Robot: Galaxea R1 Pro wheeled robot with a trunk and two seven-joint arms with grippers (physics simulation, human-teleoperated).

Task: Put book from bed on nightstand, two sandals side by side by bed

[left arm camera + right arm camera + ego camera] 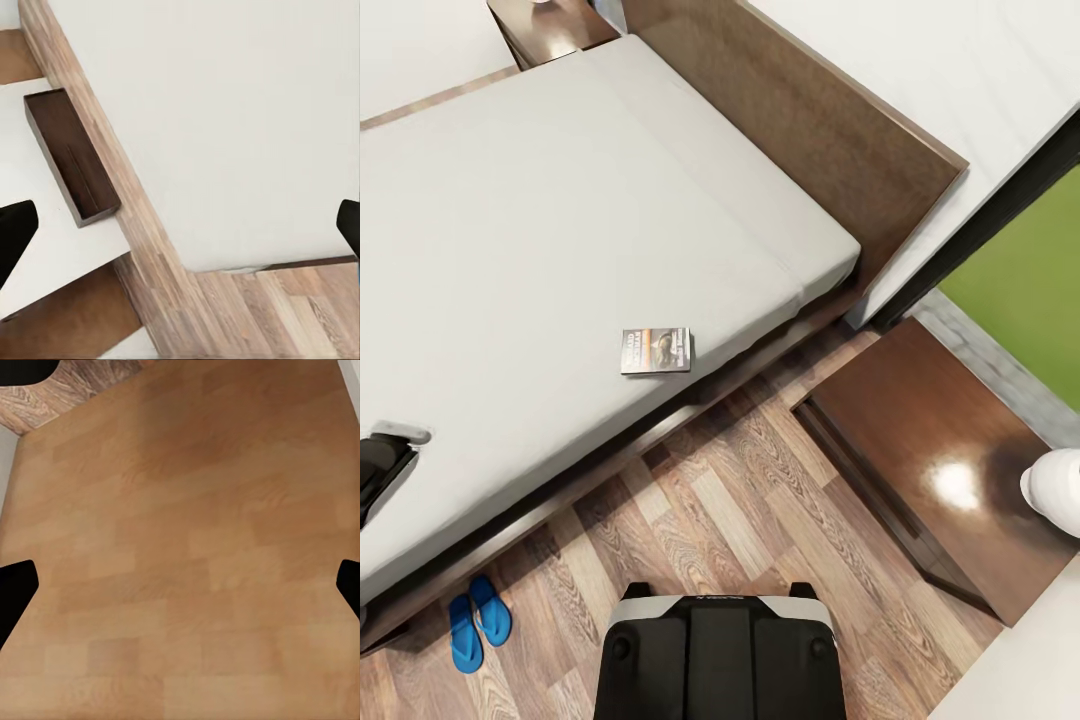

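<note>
The book (pixel 656 351) lies flat on the bed's grey mattress (pixel 540 230), close to its near edge. Two blue sandals (pixel 478 622) lie close together on the plank floor beside the bed frame, at the lower left. A dark brown nightstand (pixel 905 440) stands to the right of the bed, and a second nightstand (pixel 550 28) is at the far corner. My left arm (pixel 380 465) hovers over the mattress edge at far left. The left gripper (pixel 180 232) is open with nothing between its fingers. Over a brown wood surface, the right gripper (pixel 180 589) is also open and holds nothing.
A white rounded object (pixel 1055 490) sits on the near nightstand's right end. A black-framed window (pixel 1000 210) with green outside is at the right. My base (pixel 720 655) stands on the floor between bed and nightstand. The dark headboard (pixel 810 110) runs along the wall.
</note>
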